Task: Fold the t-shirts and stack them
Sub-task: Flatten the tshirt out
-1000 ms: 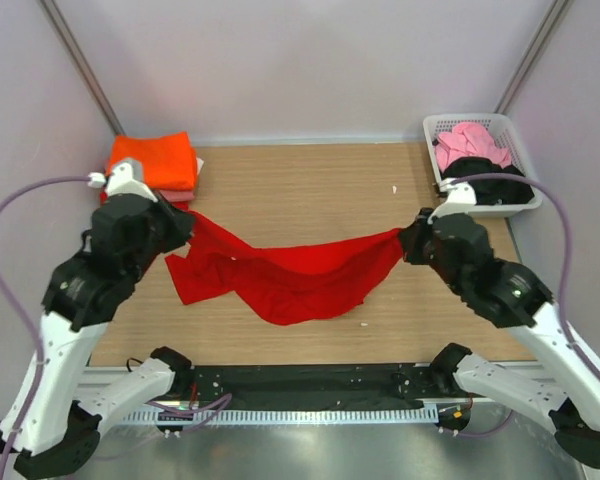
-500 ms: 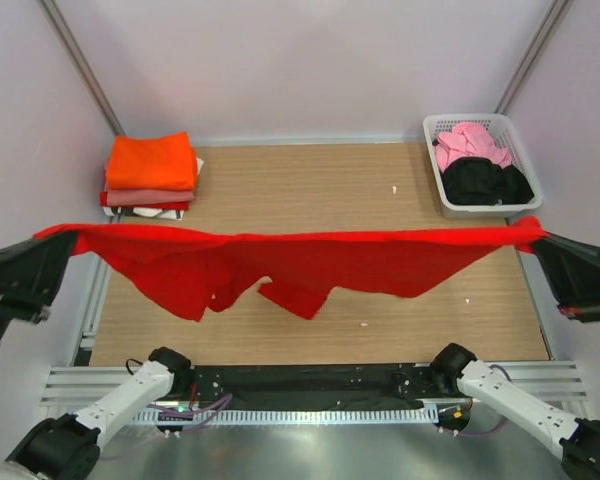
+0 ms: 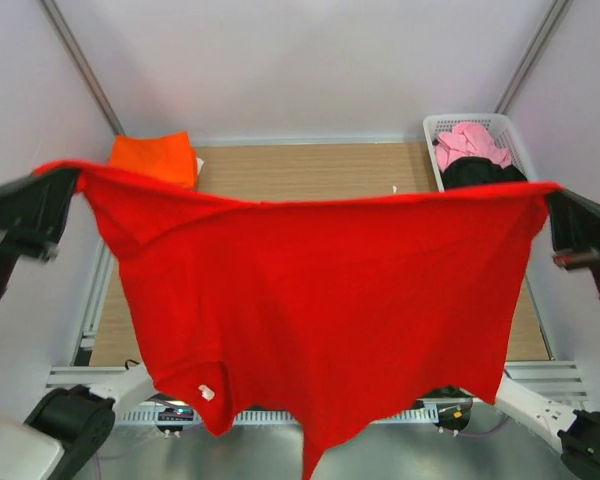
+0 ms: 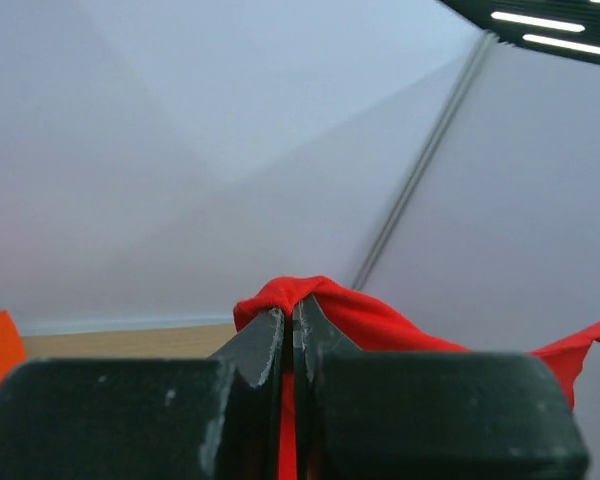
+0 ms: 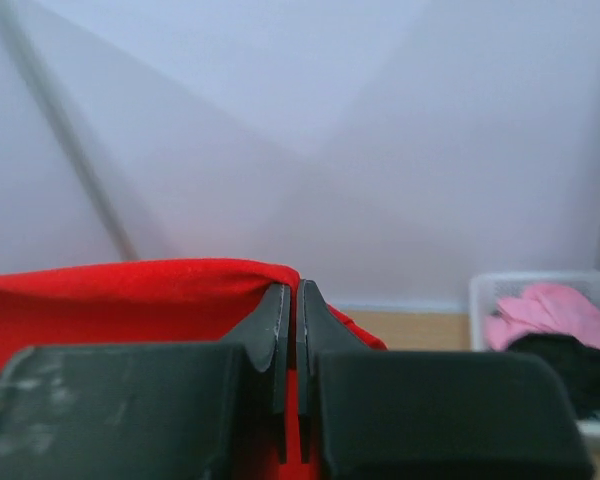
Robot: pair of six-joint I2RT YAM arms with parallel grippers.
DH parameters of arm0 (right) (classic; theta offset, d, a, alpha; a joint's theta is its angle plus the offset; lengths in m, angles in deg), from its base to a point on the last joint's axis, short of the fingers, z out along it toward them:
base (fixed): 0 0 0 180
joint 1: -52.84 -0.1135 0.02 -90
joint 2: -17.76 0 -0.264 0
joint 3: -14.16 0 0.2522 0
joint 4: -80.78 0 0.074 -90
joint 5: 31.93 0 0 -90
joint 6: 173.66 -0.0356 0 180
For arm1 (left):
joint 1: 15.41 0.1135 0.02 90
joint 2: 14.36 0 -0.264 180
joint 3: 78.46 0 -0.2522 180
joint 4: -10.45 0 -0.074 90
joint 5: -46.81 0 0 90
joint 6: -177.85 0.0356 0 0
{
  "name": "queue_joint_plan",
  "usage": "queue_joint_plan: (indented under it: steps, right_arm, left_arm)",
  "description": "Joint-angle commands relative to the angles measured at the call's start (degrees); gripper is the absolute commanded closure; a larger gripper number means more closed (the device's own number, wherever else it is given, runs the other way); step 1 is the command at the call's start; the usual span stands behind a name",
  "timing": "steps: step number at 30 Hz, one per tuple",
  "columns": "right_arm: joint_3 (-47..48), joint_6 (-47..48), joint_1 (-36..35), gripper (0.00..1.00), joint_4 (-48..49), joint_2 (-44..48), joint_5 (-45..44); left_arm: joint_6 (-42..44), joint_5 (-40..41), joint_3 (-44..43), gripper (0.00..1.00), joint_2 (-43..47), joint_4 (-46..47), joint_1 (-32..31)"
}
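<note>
The bright red t-shirt (image 3: 310,310) hangs spread wide, high above the table, held taut between both grippers. My left gripper (image 3: 72,180) is shut on its left top corner; the pinch shows in the left wrist view (image 4: 290,312) with red cloth (image 4: 380,325) bunched over the fingertips. My right gripper (image 3: 552,190) is shut on the right top corner, seen in the right wrist view (image 5: 290,295) with red cloth (image 5: 110,300) to the left. The shirt hides most of the table. An orange shirt (image 3: 155,158) tops a stack at the back left.
A white slatted basket (image 3: 442,125) at the back right holds pink (image 3: 470,142) and black (image 3: 485,172) shirts; it also shows in the right wrist view (image 5: 500,285). Grey walls close in on both sides and behind.
Both grippers have risen with the red shirt and stayed far apart. The shirt, first bunched low over the table, then stretched as a band, now hangs open as a full sheet toward the camera.
</note>
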Motion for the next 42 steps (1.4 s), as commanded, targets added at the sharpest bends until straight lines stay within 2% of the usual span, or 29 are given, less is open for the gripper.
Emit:
queue_joint_plan:
  steps: [1, 3, 5, 7, 8, 9, 10, 11, 12, 13, 14, 15, 18, 19, 21, 24, 26, 30, 34, 39, 42]
  right_arm:
    - [-4.0, 3.2, 0.2, 0.99, 2.0, -13.3, -23.5]
    - [-5.5, 1.0, 0.2, 0.99, -0.1, -19.5, -30.3]
    - [-8.2, -0.3, 0.7, 0.99, 0.3, -29.1, -37.6]
    - [-9.3, -2.9, 7.4, 0.99, 0.8, -36.1, -32.7]
    - [-8.7, -5.5, 11.1, 0.98, -0.9, -43.5, -24.1]
    - [-8.3, -8.7, 17.5, 0.68, -1.8, -48.0, -19.9]
    - [-5.8, -9.8, 19.4, 0.33, -3.2, -52.4, -16.2]
    - [-3.9, -10.6, 20.4, 0.11, -6.7, -60.9, -14.8]
    - [0.3, -12.0, 20.6, 0.01, -9.1, -64.1, -16.1]
    - [1.4, -12.4, 20.5, 0.0, -10.8, -66.3, -17.1]
    - [1.1, -12.7, 20.5, 0.0, -10.8, -67.1, -17.0]
    - [0.3, -12.7, 20.6, 0.0, -10.0, -66.6, -15.9]
    - [-3.6, -13.5, 20.5, 0.0, -7.6, -63.6, -14.8]
    - [-4.1, -13.8, 20.7, 0.0, -7.6, -63.0, -14.4]
    - [-5.1, -14.6, 20.4, 0.0, -7.8, -60.9, -12.6]
    - [-13.1, -15.8, 19.6, 0.0, -4.8, -56.4, -8.9]
    - [-17.7, -16.7, 19.2, 0.0, -0.6, -53.6, -2.8]
    - [-30.4, -17.8, 19.3, 0.0, 5.1, -48.0, 4.9]
    - [-36.6, -18.2, 19.3, 0.01, 6.3, -42.4, 9.0]
    - [-42.1, -18.7, 19.1, 0.01, 6.8, -35.2, 14.3]
    - [-43.7, -18.5, 19.1, 0.01, 6.0, -31.9, 15.7]
  left_arm:
    - [1.5, 9.2, -0.2, 1.0, -12.1, 0.0, 0.4]
    - [1.0, 14.1, -0.4, 1.0, -17.3, -2.4, 0.4]
    - [0.1, 18.8, 0.1, 0.99, -26.9, -5.5, 1.2]
    - [-2.7, 14.6, 0.4, 0.94, -38.3, -7.1, 4.1]
    - [-3.5, 13.1, -0.1, 0.91, -43.3, -8.7, 6.8]
    - [-4.3, 11.3, -1.4, 0.84, -48.1, -9.9, 8.0]
    - [-5.2, 8.2, -5.8, 0.72, -52.6, -12.9, 8.9]
    - [-5.1, 6.1, -8.9, 0.57, -63.0, -14.5, 10.1]
    - [-4.7, 4.0, -15.0, 0.28, -66.8, -16.2, 10.1]
    - [-4.0, 3.3, -17.3, 0.05, -70.3, -20.1, 9.8]
    - [-3.4, 4.6, -17.6, 0.0, -71.9, -20.7, 8.7]
    - [-2.6, 6.1, -15.8, 0.0, -70.6, -19.8, 7.9]
    - [-2.7, 6.4, 8.0, 0.0, -58.0, -6.6, 6.8]
    - [-3.1, 6.3, 11.3, 0.0, -55.3, -2.0, 6.8]
    - [-4.1, 6.8, 15.9, 0.0, -49.3, -0.3, 6.8]
    - [-4.9, 8.2, 26.1, 0.0, -44.4, 2.8, 6.4]
    - [-6.0, 10.0, 31.0, 0.01, -42.9, 4.7, 6.3]
    - [-8.5, 12.2, 43.8, 0.12, -39.9, 10.5, 6.3]
    - [-10.7, 12.8, 51.8, 0.29, -39.4, 16.2, 6.4]
    - [-12.5, 12.2, 59.0, 0.34, -39.9, 24.6, 6.9]
    - [-13.3, 12.2, 59.5, 0.37, -42.0, 25.9, 7.1]
